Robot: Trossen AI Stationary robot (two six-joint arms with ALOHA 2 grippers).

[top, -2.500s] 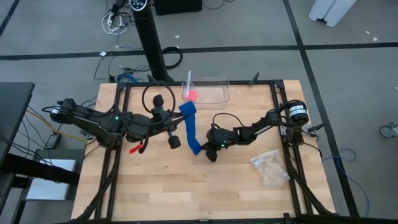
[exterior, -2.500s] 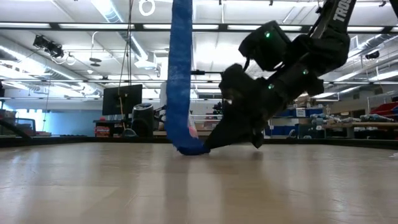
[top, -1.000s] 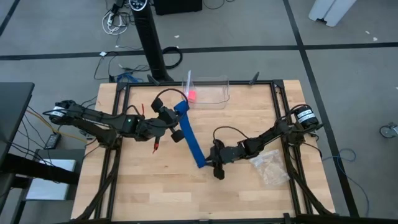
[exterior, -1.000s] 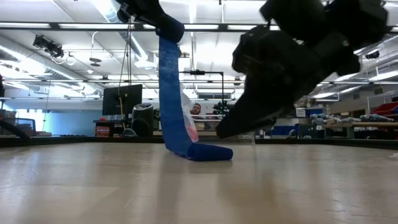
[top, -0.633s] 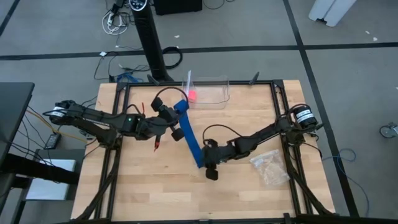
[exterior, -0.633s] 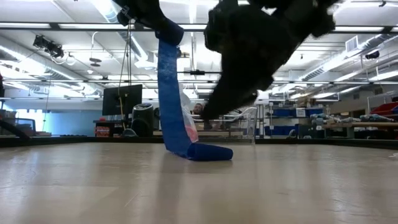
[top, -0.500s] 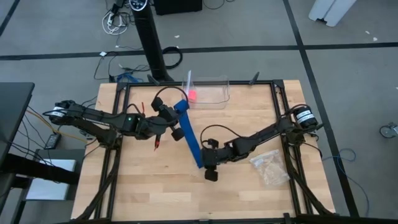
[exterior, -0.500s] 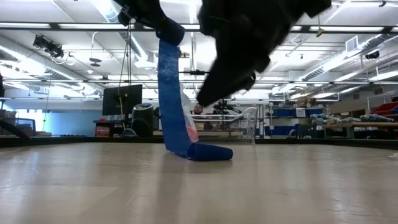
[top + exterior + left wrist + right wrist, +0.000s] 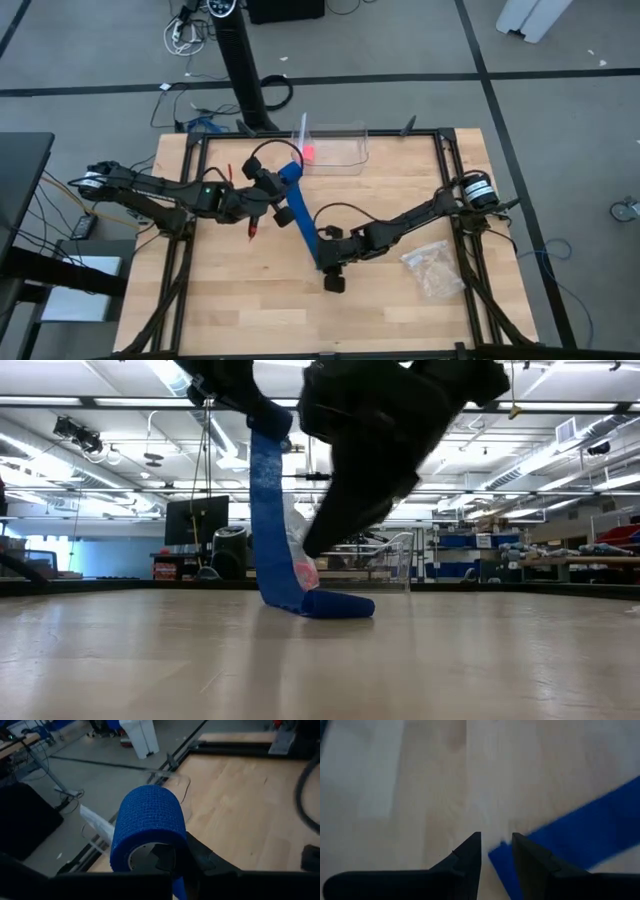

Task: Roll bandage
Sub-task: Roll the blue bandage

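Left gripper [image 9: 281,198]: mine, raised above the table, clamped on the rolled end of the bandage [image 9: 304,222].
Bandage: blue strip running down from my left grip to the wooden table [image 9: 250,290], its free end lying flat there.
Right gripper [image 9: 327,262]: mine, low by that free end, fingers [image 9: 470,857] narrowly parted, holding nothing.

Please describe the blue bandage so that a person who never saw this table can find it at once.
Look at the middle of the wooden table, between the two dark arms. From the left tool, which holds its rolled end raised, the bandage runs down as a narrow strip to the tabletop by the right tool. It is the only bright blue thing there, unlike the clear box and the clear plastic bag.
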